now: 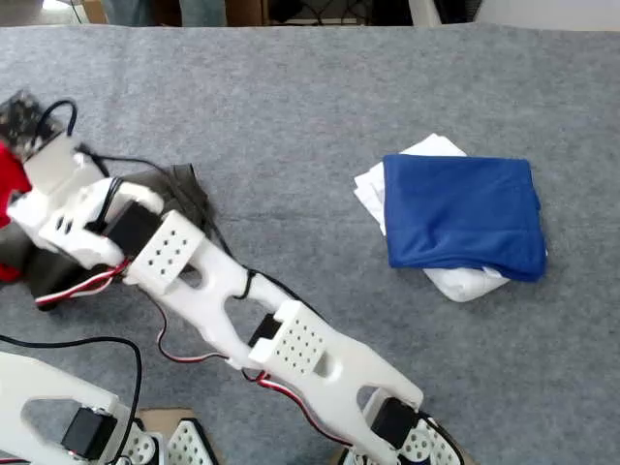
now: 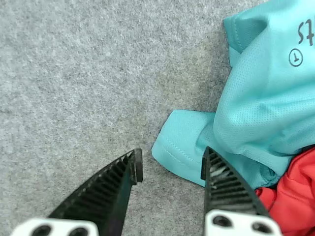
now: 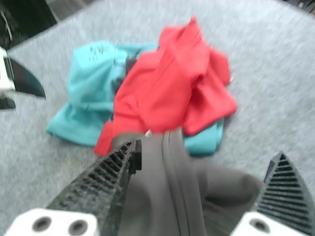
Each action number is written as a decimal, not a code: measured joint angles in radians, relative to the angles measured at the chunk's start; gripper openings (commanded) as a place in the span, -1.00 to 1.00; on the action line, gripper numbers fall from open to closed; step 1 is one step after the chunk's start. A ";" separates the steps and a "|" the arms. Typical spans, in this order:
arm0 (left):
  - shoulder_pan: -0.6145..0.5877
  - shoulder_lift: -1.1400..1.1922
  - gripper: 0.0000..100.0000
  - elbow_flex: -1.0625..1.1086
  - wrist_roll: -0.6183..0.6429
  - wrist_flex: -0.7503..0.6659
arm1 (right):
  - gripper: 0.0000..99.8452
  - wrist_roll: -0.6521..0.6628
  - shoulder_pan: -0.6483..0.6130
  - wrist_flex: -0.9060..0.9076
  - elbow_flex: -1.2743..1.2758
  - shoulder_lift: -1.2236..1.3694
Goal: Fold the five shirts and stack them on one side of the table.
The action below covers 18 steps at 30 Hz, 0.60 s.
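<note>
The blue shirt (image 1: 463, 215) lies folded on the white shirt (image 1: 467, 282) at the right of the high view. At its far left the dark grey shirt (image 1: 186, 194) and red shirt (image 1: 8, 184) lie crumpled, heaped with the teal shirt (image 2: 266, 98). The right pincer (image 3: 207, 157) hangs wide apart over the grey one. The left pincer (image 2: 172, 164), also apart, straddles bare table (image 2: 74, 73) at a teal sleeve's edge. The grey shirt looks like the next one to fold: pinch a hem or seam, not the bunched middle, and draw it away so the red one is not dragged along.

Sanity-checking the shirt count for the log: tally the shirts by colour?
blue shirt: 1
white shirt: 1
teal shirt: 1
red shirt: 1
dark grey shirt: 1
Total: 5
</note>
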 measured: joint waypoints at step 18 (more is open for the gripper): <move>0.084 -0.087 -0.56 0.000 -0.038 0.002 | -0.31 -0.112 0.334 0.489 -0.169 -0.336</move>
